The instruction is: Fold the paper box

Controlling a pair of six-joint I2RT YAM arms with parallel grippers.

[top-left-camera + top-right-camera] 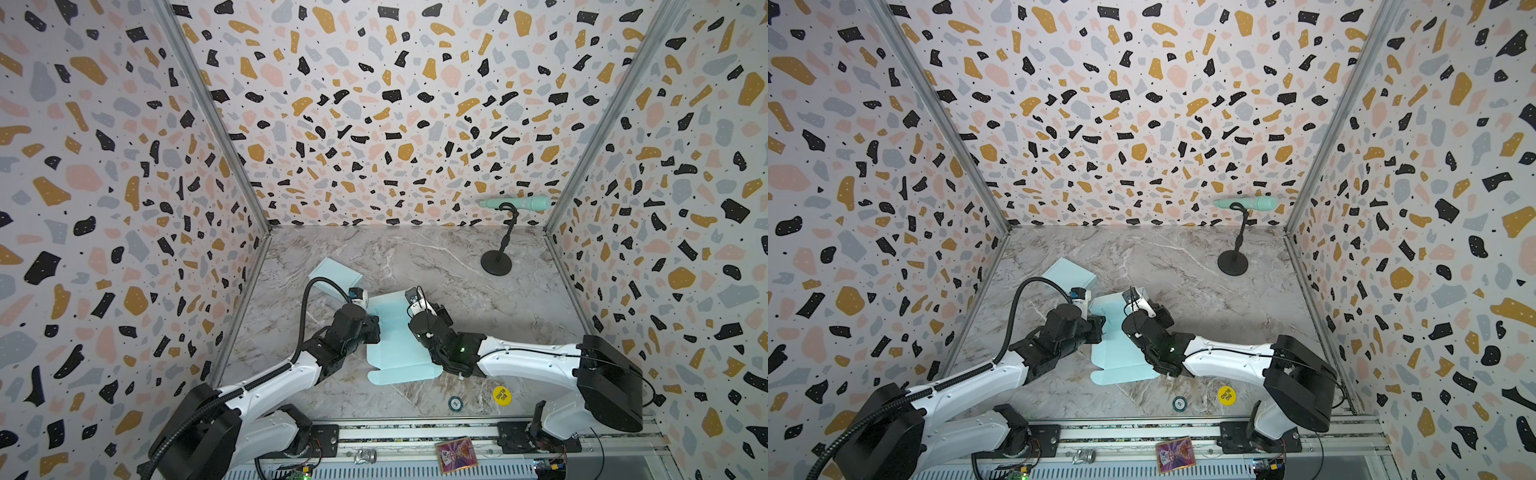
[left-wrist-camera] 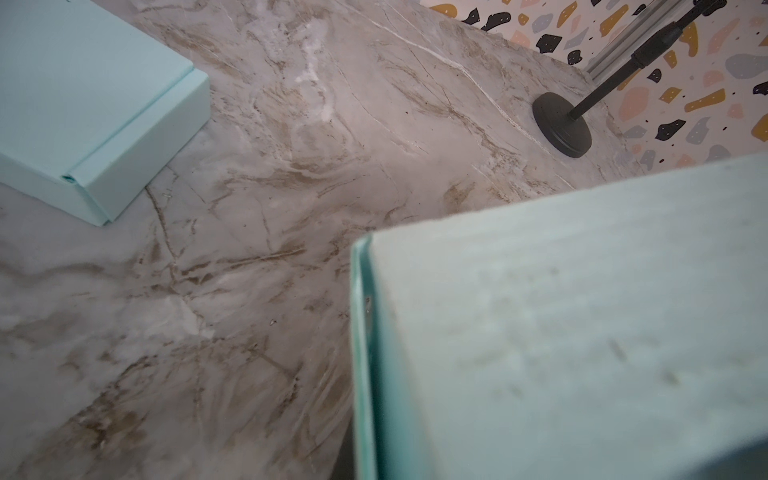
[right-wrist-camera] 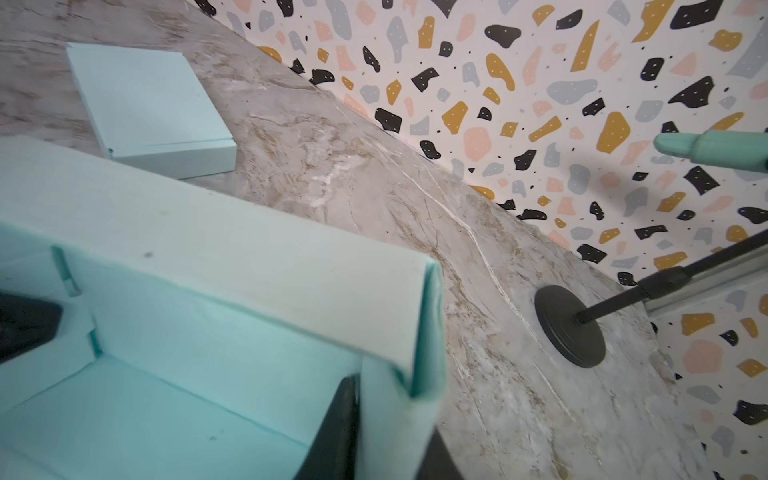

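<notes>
The paper box (image 1: 395, 345) lies low in the centre of both top views, between the two arms. It is only partly formed. Its end toward the bottom of the frame is flat on the marble table (image 1: 415, 257), while the end toward the top has walls standing. The right wrist view shows a long wall upright and meeting a short side wall at a corner.

The right gripper (image 3: 390, 440) straddles that side wall. One dark finger (image 3: 338, 428) is inside the box and the other outside, and they are not yet closed on the doubled paper. The left gripper (image 1: 373, 328) is at the box's left edge with its jaws closed. A pale wall fills the lower right of its wrist view, but the fingertips are hidden, so I cannot tell if paper is pinched between them.

My reading is that the side walls are being set and the lid end is not yet folded. The main risks from here:

- The corner springs open if the right gripper lets go before the tab is seated.
- The sheet skews or creases off its score lines if the arms pull unevenly — it looks free to slide on the smooth marble.
- The left arm nudges the finished box (image 1: 334, 276) just up and left of it.

The microphone stand (image 1: 496, 264), upper right, is well apart.
</notes>
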